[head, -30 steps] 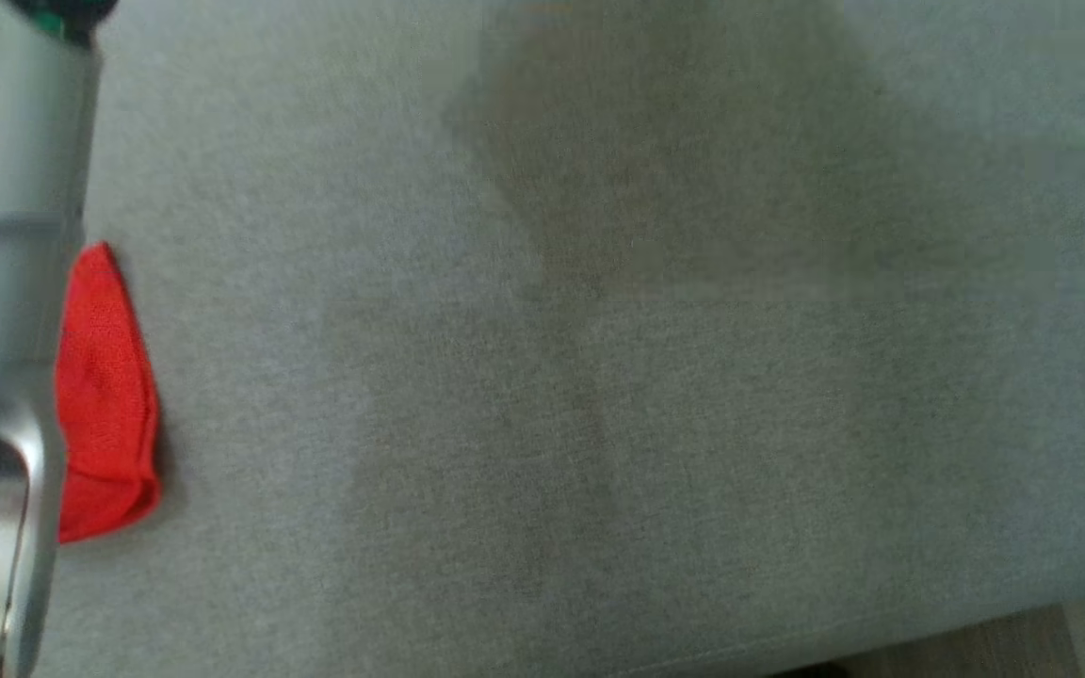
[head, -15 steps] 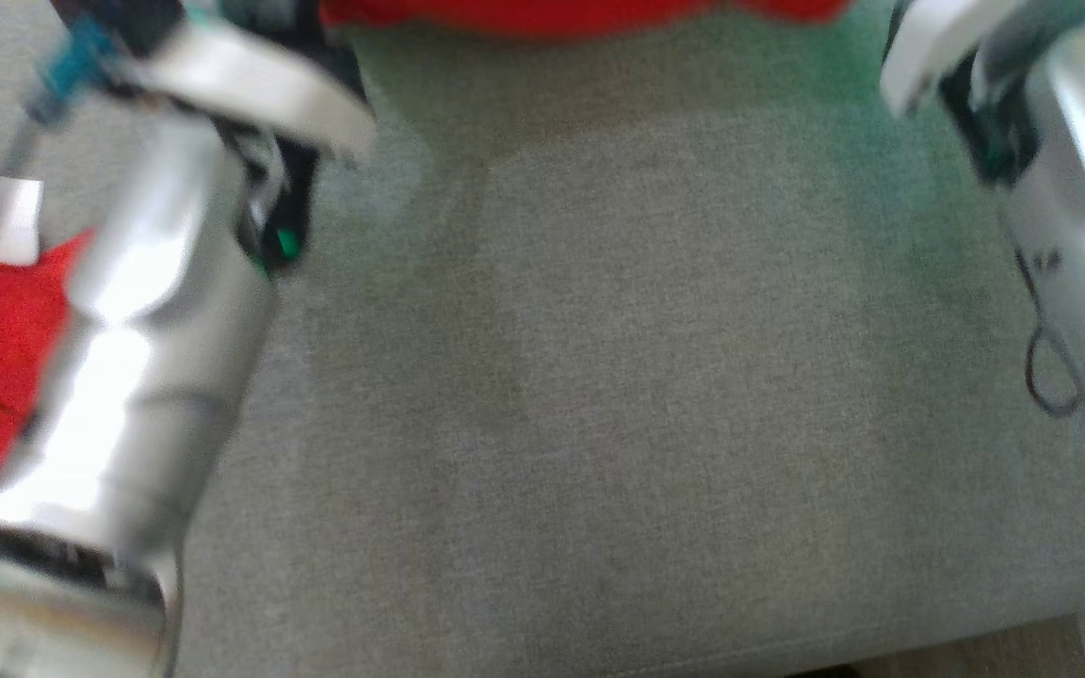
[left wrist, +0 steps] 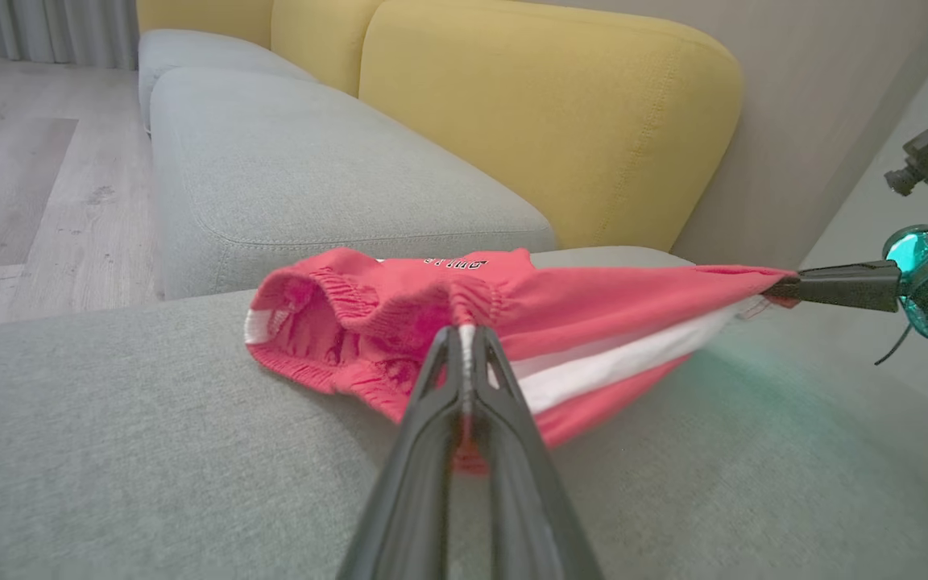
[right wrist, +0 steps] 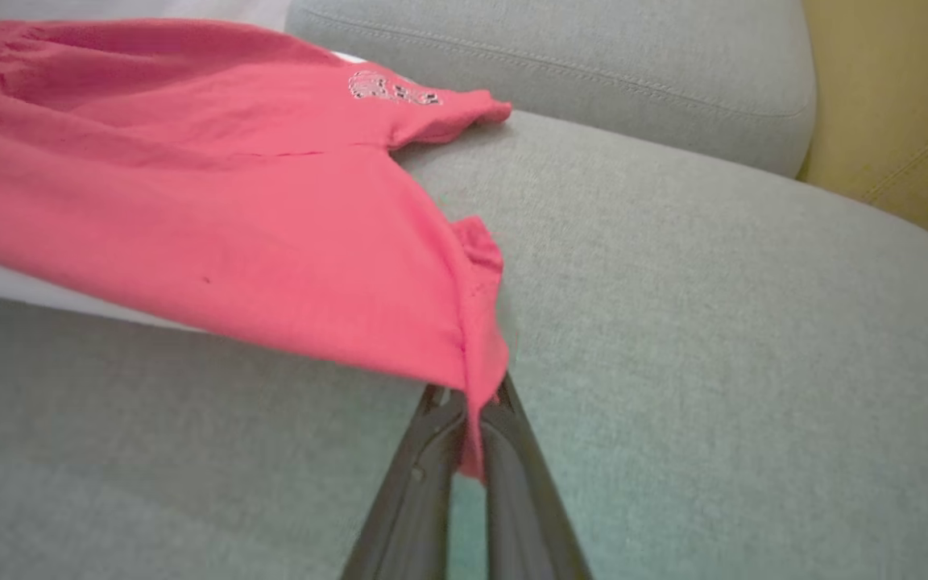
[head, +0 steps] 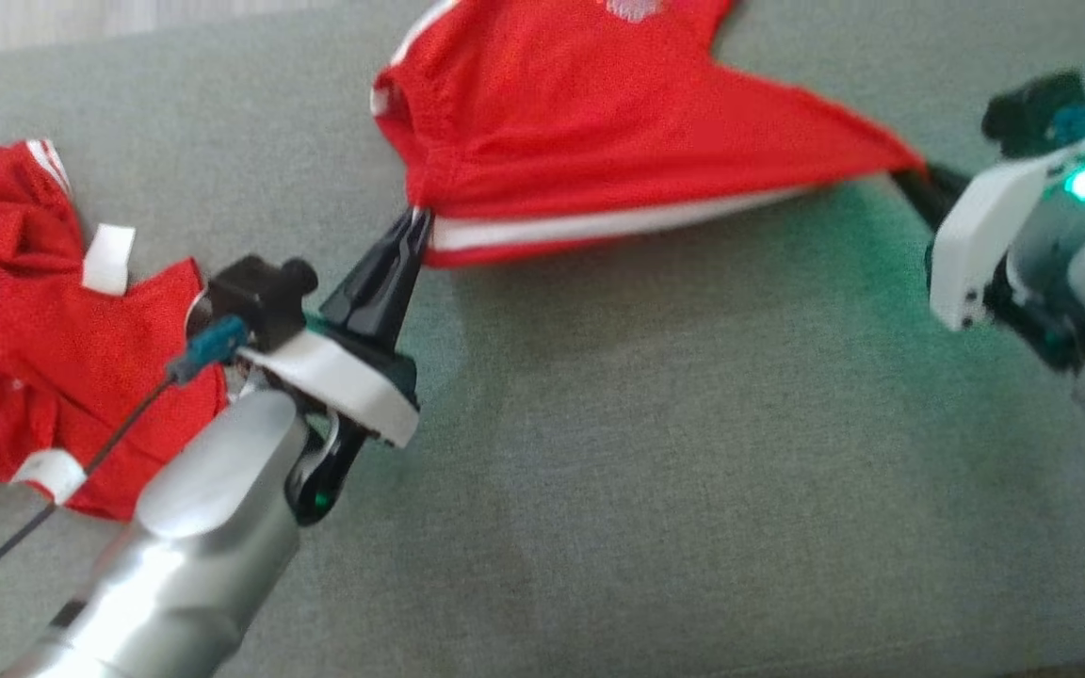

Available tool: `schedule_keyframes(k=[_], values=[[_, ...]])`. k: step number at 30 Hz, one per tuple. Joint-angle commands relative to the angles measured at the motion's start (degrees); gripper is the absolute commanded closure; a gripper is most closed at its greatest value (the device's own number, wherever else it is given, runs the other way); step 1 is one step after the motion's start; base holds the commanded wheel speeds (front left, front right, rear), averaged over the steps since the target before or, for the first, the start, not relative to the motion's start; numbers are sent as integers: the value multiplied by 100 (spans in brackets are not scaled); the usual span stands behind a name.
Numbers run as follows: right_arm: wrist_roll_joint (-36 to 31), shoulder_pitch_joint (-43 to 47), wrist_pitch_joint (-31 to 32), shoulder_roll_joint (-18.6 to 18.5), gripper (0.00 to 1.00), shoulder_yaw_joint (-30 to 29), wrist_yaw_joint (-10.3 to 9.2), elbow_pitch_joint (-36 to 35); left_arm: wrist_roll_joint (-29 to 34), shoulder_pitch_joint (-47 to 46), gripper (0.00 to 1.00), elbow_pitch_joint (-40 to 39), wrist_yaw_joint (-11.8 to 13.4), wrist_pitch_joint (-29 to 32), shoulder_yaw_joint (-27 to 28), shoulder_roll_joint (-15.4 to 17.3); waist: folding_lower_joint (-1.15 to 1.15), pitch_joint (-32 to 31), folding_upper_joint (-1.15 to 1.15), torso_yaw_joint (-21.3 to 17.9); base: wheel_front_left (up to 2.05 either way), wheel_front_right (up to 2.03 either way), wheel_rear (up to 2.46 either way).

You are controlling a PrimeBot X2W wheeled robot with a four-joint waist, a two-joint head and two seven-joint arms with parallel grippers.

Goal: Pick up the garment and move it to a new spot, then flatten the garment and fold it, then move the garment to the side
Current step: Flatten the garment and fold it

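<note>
Head view had swung up off the bare grey cushion [head: 693, 471], and I now had the red garment [head: 599, 122] stretched over it, left gripper [head: 418, 222] and right gripper [head: 905, 177] each clamped on a corner, so ready for flattening, I reckoned.

Lettering [left wrist: 456, 262] on the garment [left wrist: 593, 310] seems too blurred.

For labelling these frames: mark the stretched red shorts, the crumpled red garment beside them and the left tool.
red shorts [head: 599, 122], head view, the middle of the red cloth.
crumpled red garment [head: 34, 311], head view, the middle of the heap.
left tool [head: 418, 218], head view, the fingertips pinching the shorts' edge.
</note>
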Motion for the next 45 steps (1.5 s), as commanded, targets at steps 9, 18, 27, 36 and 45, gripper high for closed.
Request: schedule_keyframes(k=[9, 18, 27, 36, 45], values=[[737, 681, 293, -765, 100, 573, 18, -723, 107, 669, 100, -495, 16, -55, 262, 283, 2, -708, 0, -121, 0, 0, 0], [1463, 1521, 727, -1490, 100, 828, 18, -1627, 229, 1948, 100, -1332, 259, -55, 516, 242, 2, -1338, 0, -307, 0, 0, 0], [1614, 2035, 915, -2099, 100, 468, 18, -2411, 363, 2558, 100, -2127, 537, -55, 583, 294, 2, -1463, 0, -271, 0, 0, 0], [941, 1760, 697, -1889, 100, -154, 18, -2357, 459, 2124, 100, -2122, 566, -5, 608, 222, 2, -1035, 0, -35, 0, 0, 0], [193, 958, 692, -1483, 100, -500, 18, -2020, 530, 1404, 100, -1761, 515, 71, 666, 68, 2, -399, 0, 289, 0, 0, 0]])
